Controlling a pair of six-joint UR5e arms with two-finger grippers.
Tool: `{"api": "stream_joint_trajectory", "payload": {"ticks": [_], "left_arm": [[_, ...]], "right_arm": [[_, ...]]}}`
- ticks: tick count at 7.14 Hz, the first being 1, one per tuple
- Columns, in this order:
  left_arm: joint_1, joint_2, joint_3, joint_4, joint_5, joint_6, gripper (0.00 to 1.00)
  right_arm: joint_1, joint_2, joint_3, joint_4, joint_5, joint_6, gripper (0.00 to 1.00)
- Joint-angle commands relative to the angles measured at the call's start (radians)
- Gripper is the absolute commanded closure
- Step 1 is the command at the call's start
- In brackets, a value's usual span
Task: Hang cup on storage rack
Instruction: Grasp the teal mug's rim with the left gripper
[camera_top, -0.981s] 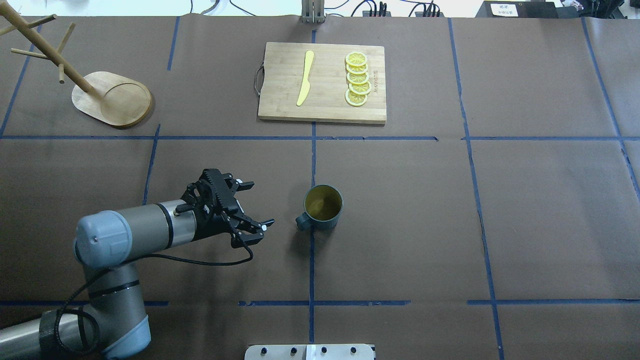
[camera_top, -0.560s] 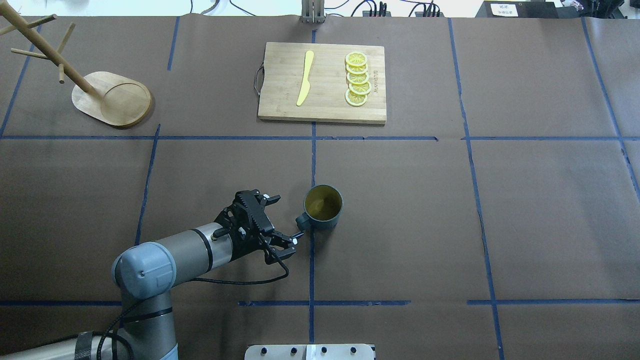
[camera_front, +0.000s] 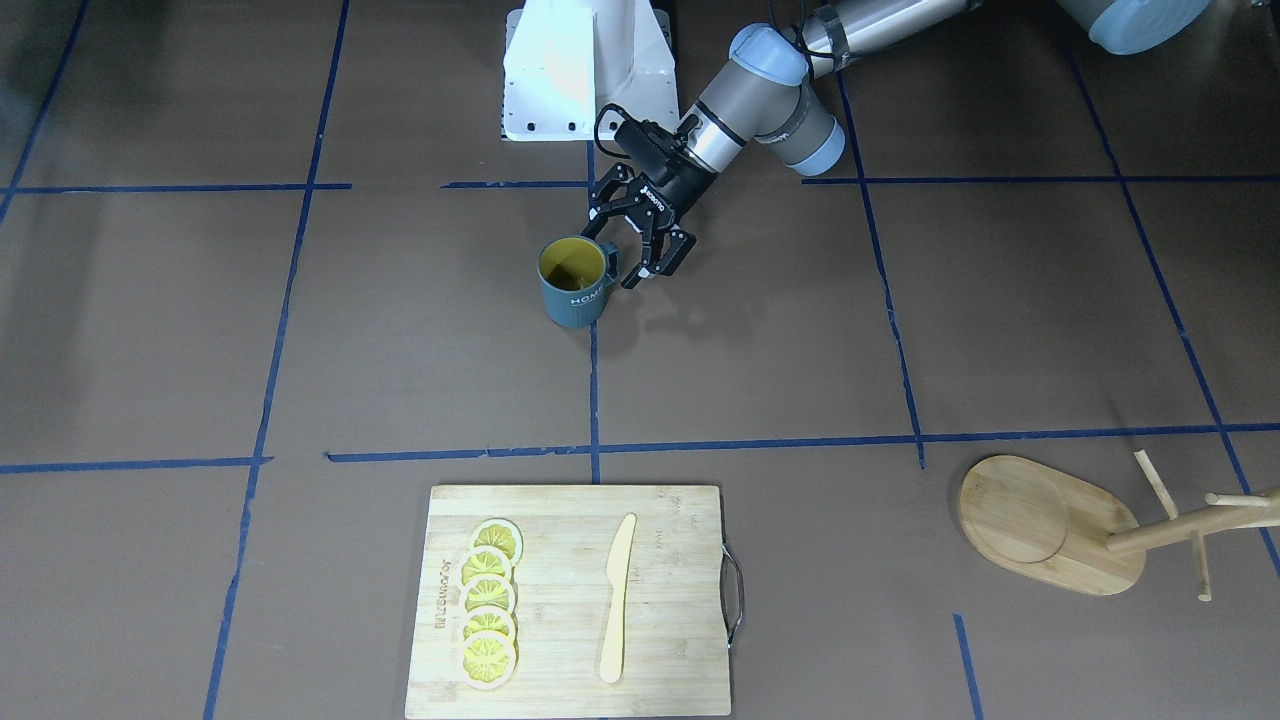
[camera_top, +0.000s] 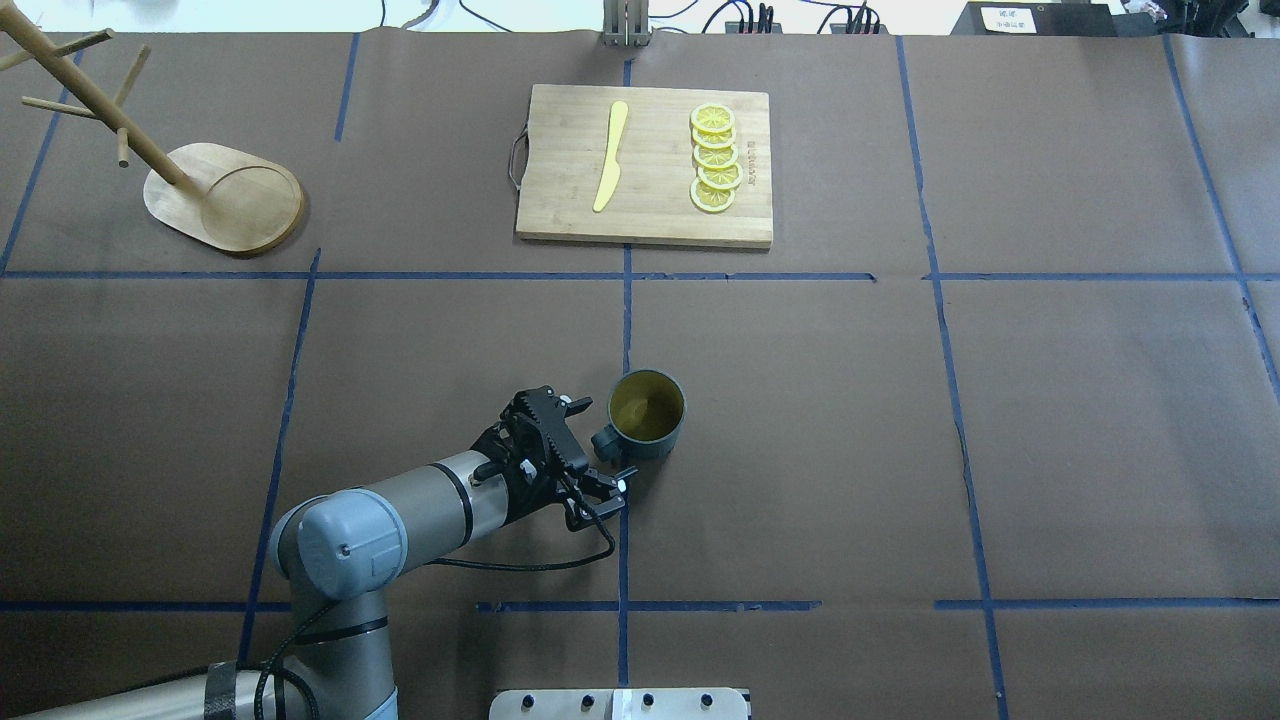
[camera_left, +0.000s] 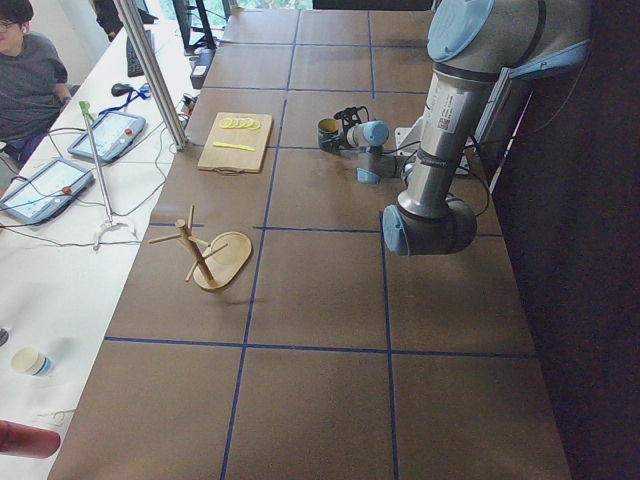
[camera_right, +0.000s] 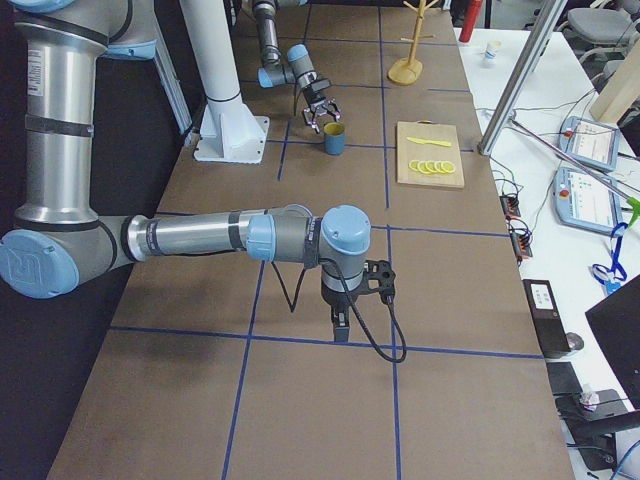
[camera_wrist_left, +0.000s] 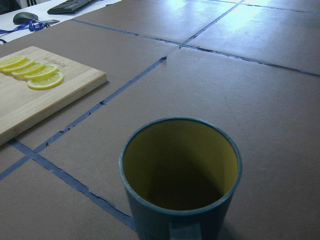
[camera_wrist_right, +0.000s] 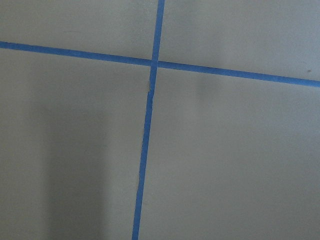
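Left gripper (camera_top: 600, 442) hovering low, jaws spread apart, straddling squarish handle (camera_wrist_left: 185, 232) of dark blue-grey mug with yellow inside (camera_top: 648, 410), which is standing upright mid brown table (camera_top: 850, 450). Probably lining up handle grab. Right gripper (camera_right: 340, 328): open, held well away from the mug; whether it's moving, can't tell. Farther out, rectangular bamboo cutting board (camera_top: 650, 215) carrying lemon slices (camera_top: 714, 160). Light bamboo mug tree (camera_top: 225, 195) standing far-left, well apart; board not blocking route, I'm guessing.

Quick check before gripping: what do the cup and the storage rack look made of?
The cup: probably glazed ceramic, given its thick rim, with a satin blue-grey outside and a yellow inside. The storage rack: pale bamboo or wood, with an unpainted natural finish and faint grain.
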Motion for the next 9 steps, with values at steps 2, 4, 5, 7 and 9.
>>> {"api": "stream_joint_trajectory", "payload": {"ticks": [2, 4, 5, 7, 9], "left_arm": [[0.001, -0.007, 0.01, 0.001, 0.0, -0.006, 0.57], [0.001, -0.005, 0.011, 0.001, 0.002, -0.024, 0.95], [-0.003, -0.004, -0.001, -0.012, 0.0, -0.023, 1.0], [-0.028, -0.007, -0.06, -0.035, 0.049, -0.139, 1.0], [-0.075, -0.001, -0.087, -0.037, 0.066, -0.539, 1.0]], "right_arm": [[-0.001, 0.0, 0.0, 0.0, -0.001, 0.0, 0.0], [-0.006, 0.0, 0.0, -0.002, -0.001, 0.0, 0.0], [-0.006, 0.0, 0.0, -0.002, -0.001, 0.0, 0.0], [-0.006, 0.0, -0.002, -0.002, -0.001, 0.0, 0.0], [-0.007, -0.002, -0.003, -0.002, -0.001, 0.0, 0.0]]}}
